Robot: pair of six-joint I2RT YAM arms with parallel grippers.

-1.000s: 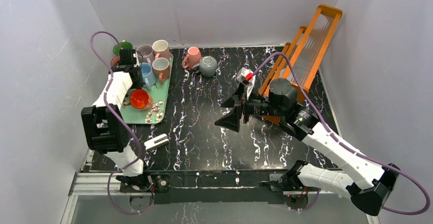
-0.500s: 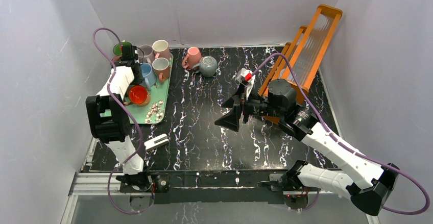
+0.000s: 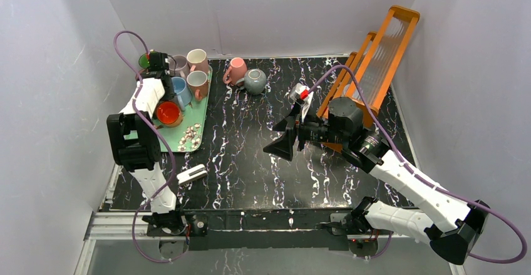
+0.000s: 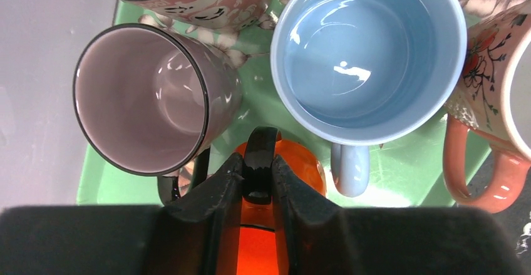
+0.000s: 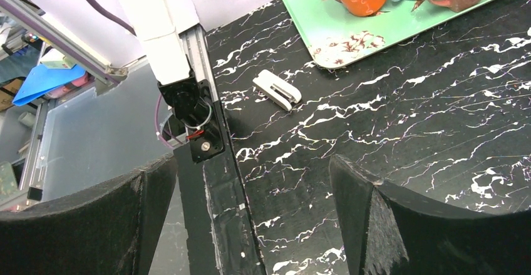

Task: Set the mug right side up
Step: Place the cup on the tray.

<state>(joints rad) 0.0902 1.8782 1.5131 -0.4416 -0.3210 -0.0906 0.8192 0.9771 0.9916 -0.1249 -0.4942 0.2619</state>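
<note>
black marble table (image 3: 250, 162): right gripper (image 3: 281, 137) hangs over its middle, jaws wide apart. farther left, on the green tray (image 3: 197, 118), left gripper (image 4: 257, 165) pinches 1 upright orange mug (image 3: 169, 113) by its black handle (image 4: 260, 153), blue mug (image 4: 369, 49) beyond.

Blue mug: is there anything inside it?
Nothing. The blue mug is empty: the left wrist view shows its whole shiny bottom. From above, the left arm hides part of its inside.

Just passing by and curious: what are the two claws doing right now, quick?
Left gripper: closed on the handle of the orange mug.
Right gripper: open, holding nothing.
</note>
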